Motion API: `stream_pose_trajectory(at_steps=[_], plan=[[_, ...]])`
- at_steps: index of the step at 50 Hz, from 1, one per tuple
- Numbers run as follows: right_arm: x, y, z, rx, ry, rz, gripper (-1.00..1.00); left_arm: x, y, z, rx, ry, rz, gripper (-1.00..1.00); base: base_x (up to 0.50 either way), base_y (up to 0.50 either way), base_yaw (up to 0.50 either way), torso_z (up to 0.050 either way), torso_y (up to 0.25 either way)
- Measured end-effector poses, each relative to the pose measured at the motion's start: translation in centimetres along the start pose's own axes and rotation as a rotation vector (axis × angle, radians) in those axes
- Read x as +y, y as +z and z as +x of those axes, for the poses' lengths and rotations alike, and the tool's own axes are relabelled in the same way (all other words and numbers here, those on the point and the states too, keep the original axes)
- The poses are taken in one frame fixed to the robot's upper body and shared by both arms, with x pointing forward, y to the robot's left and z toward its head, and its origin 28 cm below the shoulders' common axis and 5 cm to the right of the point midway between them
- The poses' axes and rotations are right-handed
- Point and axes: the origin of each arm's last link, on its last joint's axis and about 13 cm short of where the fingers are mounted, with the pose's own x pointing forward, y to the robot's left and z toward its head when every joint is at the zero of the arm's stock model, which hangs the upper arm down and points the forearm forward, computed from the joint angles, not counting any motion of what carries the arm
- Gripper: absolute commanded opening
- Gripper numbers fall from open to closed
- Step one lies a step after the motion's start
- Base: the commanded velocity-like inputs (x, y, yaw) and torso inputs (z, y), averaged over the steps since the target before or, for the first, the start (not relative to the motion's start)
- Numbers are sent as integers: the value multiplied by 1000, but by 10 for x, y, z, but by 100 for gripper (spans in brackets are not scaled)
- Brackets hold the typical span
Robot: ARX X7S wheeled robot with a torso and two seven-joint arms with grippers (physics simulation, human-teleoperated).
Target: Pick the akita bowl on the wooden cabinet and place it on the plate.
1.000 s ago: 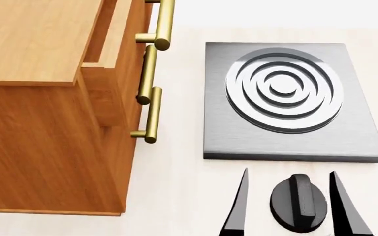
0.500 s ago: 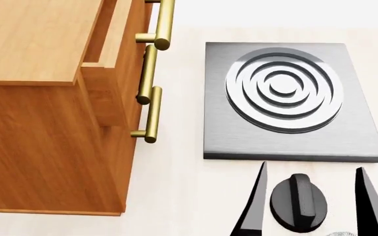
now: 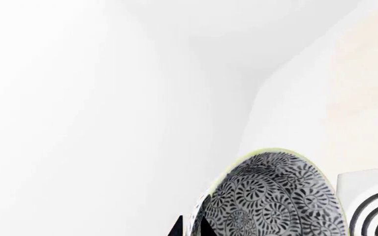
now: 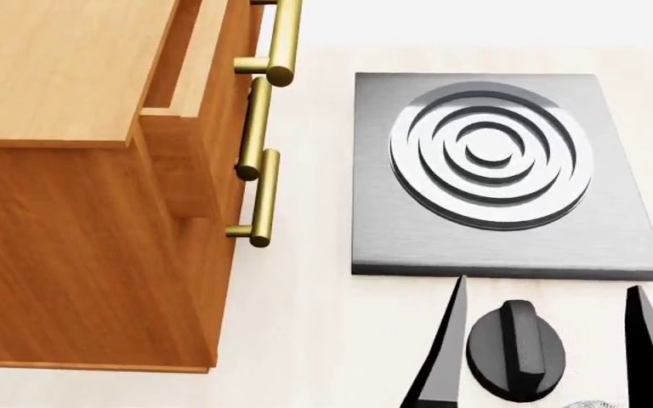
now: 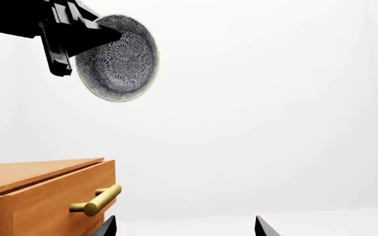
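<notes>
Held high in the air, well above the tall orange-brown wooden cabinet (image 5: 41,191) with brass bar handles (image 4: 261,197): the small round akita bowl (image 5: 118,58), white with a dense dark grey-blue pattern outside, tipped on its side and pinched at its rim by the black left gripper (image 5: 87,35), jaws clamped on the bowl's edge. In the left wrist view, the same bowl at about 5 o'clock, patterned wall filling that corner, with black fingertips (image 3: 205,229) just showing at its rim.

In the head view, cabinet at 9 o'clock, top drawer pulled slightly out, nothing resting on the visible part of its top. At 2 o'clock, a square brushed-steel hob (image 4: 496,178) with raised concentric silver rings. At 5 o'clock, just below the hob, a black oval knob (image 4: 516,348) lying between the two dark tapered fingers (image 4: 442,357) of the right gripper (image 4: 547,357), spread wide apart, one on each side of the knob and touching nothing. All set on a pale cream counter (image 4: 303,323).

Plate not visible in any view.
</notes>
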Motion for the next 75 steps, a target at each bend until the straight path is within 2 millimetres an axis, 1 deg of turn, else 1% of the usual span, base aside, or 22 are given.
stream_pose_trajectory(at_steps=[5, 11, 21, 30, 43, 61, 75], plan=[[0, 1, 0, -5, 1, 1, 100, -11, 5, -1, -36, -29, 28, -100, 0, 0, 0, 0, 0], [0, 3, 0, -9, 2, 2, 100, -29, 6, -1, -70, -81, 65, -100, 0, 0, 0, 0, 0], [0, 3, 0, -11, 5, 2, 100, -58, 1, 1, -92, -145, 88, -100, 0, 0, 0, 0, 2], [0, 3, 0, -12, 6, 3, 100, -74, -4, 6, -104, -178, 83, -100, 0, 0, 0, 0, 0], [0, 3, 0, -11, 5, 3, 100, -86, -9, 8, -113, -203, 66, -100, 0, 0, 0, 0, 0], [0, 2, 0, -6, 5, 4, 100, -96, -14, -4, -157, -254, 41, -100, 0, 0, 0, 0, 1], [0, 1, 0, -6, 5, 3, 100, -100, -15, -11, -168, -245, 27, -100, 0, 0, 0, 0, 0]])
